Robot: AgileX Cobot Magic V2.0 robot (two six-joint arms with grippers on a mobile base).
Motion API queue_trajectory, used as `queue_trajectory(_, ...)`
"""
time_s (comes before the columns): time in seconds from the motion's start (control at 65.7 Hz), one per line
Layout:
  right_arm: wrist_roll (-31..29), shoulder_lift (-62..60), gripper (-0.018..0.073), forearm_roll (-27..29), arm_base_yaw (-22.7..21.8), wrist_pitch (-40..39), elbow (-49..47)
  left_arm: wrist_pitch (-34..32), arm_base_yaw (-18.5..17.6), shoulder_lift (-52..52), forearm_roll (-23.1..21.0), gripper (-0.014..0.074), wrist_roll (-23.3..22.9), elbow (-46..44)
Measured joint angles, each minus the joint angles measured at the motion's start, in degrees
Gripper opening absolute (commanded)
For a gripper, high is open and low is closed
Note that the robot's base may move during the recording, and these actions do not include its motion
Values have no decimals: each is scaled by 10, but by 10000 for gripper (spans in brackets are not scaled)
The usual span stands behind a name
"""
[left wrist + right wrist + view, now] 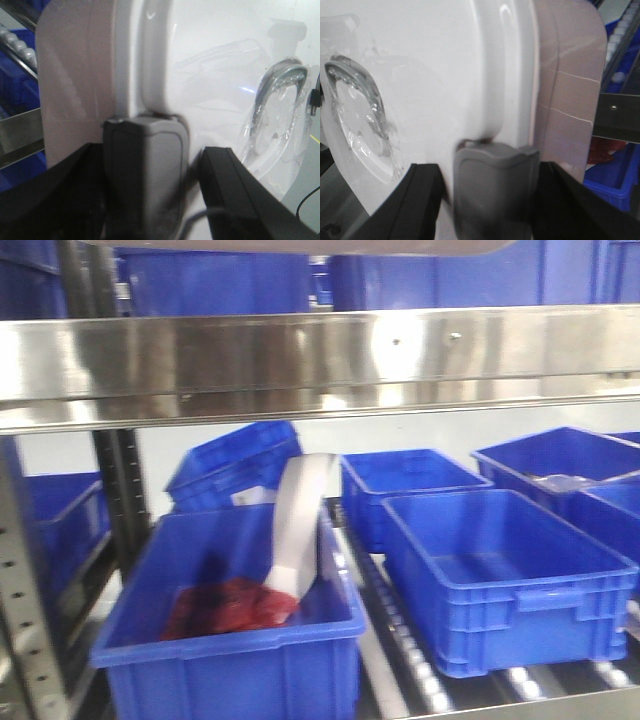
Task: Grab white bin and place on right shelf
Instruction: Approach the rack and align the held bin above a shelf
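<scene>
White bin (210, 75) | left jaws and right jaws clamp grey latches (145, 170) | edges cropped, blurred

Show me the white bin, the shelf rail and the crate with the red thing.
white bin (445, 65): right wrist view, glossy lid.
shelf rail (300, 355): front view, middle of steel front.
crate (230, 680): front view, its front wall.
</scene>
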Motion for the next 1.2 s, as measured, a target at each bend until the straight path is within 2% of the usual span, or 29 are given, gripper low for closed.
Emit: queue_trajectory(1.203,0,0,414,1,0,0,0,0,0,0,-1,241,0,0)
